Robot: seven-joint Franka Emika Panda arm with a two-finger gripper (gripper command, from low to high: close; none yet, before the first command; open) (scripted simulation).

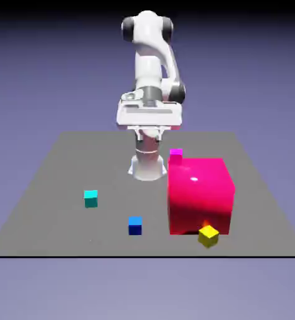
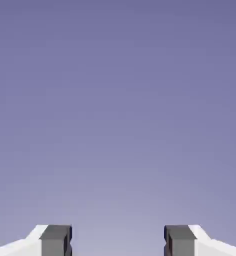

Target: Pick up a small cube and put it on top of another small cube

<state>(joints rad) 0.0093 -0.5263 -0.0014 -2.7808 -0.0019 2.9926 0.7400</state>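
The tabletop is plain grey. The backdrop is blue-violet. The robot arm is white with dark grey parts. The fingers have grey tips on white. The big block is shiny pink-red. One small cube is dark blue, one is teal, one is yellow, and one is magenta.

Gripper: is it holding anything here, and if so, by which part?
Nothing is held. The gripper is open, with only backdrop between its fingertips. The blue cube and the teal cube sit apart on the table.
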